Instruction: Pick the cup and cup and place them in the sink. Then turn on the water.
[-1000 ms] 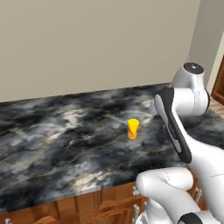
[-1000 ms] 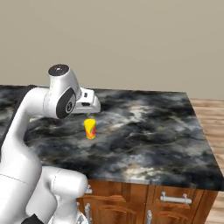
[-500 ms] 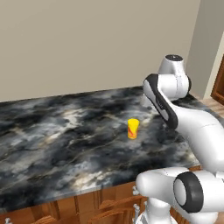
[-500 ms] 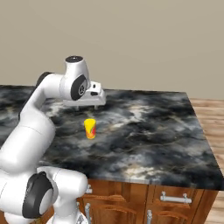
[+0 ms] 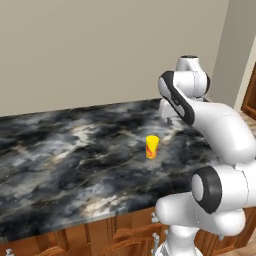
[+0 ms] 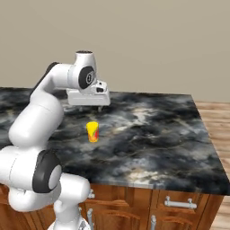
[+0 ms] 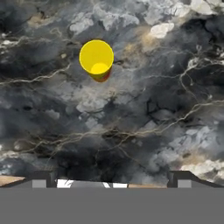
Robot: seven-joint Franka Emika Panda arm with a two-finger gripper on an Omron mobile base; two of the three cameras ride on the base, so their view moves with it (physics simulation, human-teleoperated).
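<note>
Marble counter [image 5: 75, 150] spreads wide beneath a plain beige wall [image 5: 100, 50], with the arm [image 6: 45, 112] reaching over it. Its gripper [image 6: 88, 107], jaws wide apart, hovers beyond the yellow cup [image 5: 151, 147], which stands upright and alone mid-counter. A good pick likely means centring over the rim [image 7: 96, 56], then descending straight so the fingers straddle its tapered sides.

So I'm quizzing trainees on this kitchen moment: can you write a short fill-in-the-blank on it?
1. The yellow cup stands ____ on the marble counter.
2. The claw is ____, holding nothing.
3. The claw hangs ____ the counter, beyond the cup.

Missing words: upright; open; above
</note>
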